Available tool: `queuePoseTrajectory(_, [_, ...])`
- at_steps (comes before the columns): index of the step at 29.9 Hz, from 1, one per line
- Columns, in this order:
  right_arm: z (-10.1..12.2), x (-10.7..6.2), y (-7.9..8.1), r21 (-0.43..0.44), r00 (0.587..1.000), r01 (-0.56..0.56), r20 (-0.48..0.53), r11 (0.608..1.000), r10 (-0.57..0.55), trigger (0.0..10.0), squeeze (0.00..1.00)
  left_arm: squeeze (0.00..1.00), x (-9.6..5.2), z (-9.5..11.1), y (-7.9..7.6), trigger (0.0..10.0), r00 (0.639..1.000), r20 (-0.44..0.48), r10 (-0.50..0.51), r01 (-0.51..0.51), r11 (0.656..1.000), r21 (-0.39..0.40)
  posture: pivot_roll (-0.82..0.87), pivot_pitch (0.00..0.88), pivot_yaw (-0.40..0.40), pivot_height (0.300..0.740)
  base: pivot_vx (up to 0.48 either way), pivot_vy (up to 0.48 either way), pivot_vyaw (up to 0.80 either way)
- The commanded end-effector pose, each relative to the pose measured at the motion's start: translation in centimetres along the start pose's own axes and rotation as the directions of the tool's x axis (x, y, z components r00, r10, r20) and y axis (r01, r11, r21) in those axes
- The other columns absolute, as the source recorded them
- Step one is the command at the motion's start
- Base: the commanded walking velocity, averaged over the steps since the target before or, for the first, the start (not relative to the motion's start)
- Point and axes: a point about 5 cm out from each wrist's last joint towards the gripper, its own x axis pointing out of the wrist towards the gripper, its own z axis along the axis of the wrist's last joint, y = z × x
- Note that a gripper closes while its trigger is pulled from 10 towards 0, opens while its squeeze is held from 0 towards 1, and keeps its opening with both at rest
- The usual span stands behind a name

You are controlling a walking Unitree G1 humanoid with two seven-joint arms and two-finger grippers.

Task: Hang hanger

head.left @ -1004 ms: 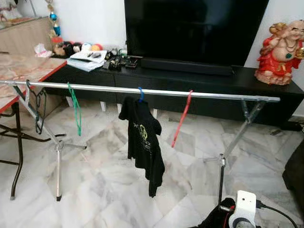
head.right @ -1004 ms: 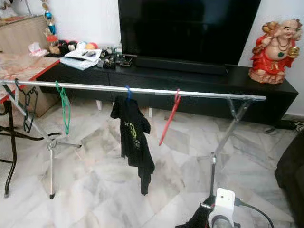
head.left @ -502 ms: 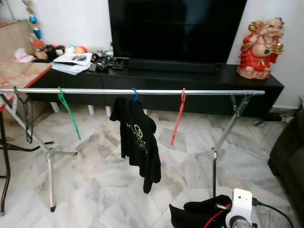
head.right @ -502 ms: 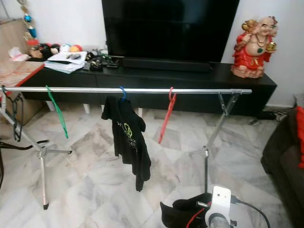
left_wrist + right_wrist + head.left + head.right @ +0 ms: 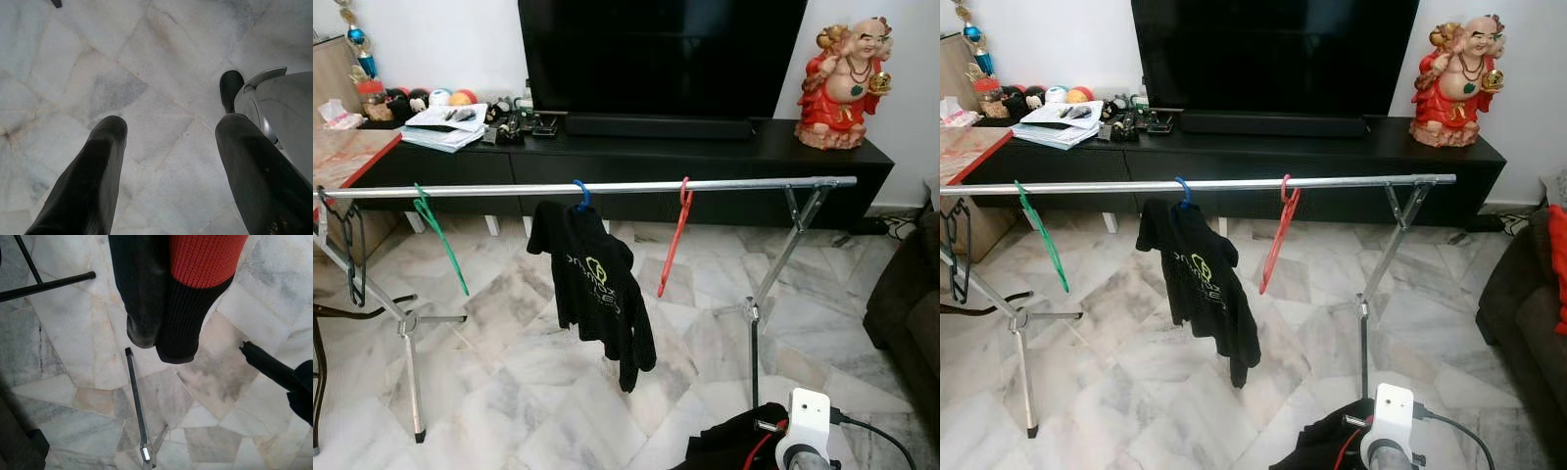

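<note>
Marble floor point(image 5: 529, 362), a steel rail point(image 5: 607, 186) before the TV cabinet point(image 5: 724, 157). My right gripper point(image 5: 164, 340) is closed on a red-and-black garment point(image 5: 190, 293) low down. My left gripper point(image 5: 168, 127) hangs wide apart. A red hanger point(image 5: 674, 245) hangs on the rail beside a black shirt point(image 5: 597, 289).

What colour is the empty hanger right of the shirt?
Red hanger, clearest in the left eye view.

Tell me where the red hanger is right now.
The red hanger hangs on the silver rail, right of the black shirt, in front of the TV cabinet.
</note>
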Motion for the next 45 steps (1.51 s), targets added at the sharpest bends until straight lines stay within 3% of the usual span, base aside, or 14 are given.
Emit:
queuePoseTrajectory(1, [-0.2,-0.1,0.1,-0.007,1.0,0.0,-0.001,1.0,0.0,10.0,0.0,0.0,-0.1,-0.3,0.3,10.0,1.0,-0.005,0.012,-0.012,1.0,0.0,0.08,0.0,0.02,0.74,0.0,0.48,0.0])
queuePoseTrajectory(29, [-0.4,-0.1,0.5,-0.02,1.0,-0.007,-0.009,1.0,0.007,10.0,0.0,0.0,0.0,-0.1,0.2,10.0,1.0,0.004,0.014,-0.014,1.0,-0.012,0.1,0.0,0.012,0.74,0.0,0.48,0.0])
queuePoseTrajectory(37, [-1.4,-0.3,0.6,-0.025,0.999,-0.006,-0.05,1.0,0.005,10.0,0.0,0.0,-0.1,0.2,0.2,10.0,0.999,0.045,0.026,-0.025,1.0,-0.013,0.11,0.0,0.011,0.74,0.0,0.48,0.0])
queuePoseTrajectory(43, [-2.2,-0.6,0.7,-0.051,0.996,-0.018,-0.085,0.999,0.014,10.0,0.0,0.0,-0.2,0.6,0.3,10.0,0.993,0.105,0.055,-0.054,0.998,-0.014,0.13,0.0,-0.002,0.74,0.0,0.0,0.0])
queuePoseTrajectory(45, [-2.6,-0.7,0.6,-0.056,0.995,-0.019,-0.1,0.998,0.013,10.0,0.0,0.0,-0.3,0.7,0.2,10.0,0.988,0.136,0.068,-0.059,0.996,-0.069,0.14,0.0,-0.006,0.74,0.0,0.0,0.0])
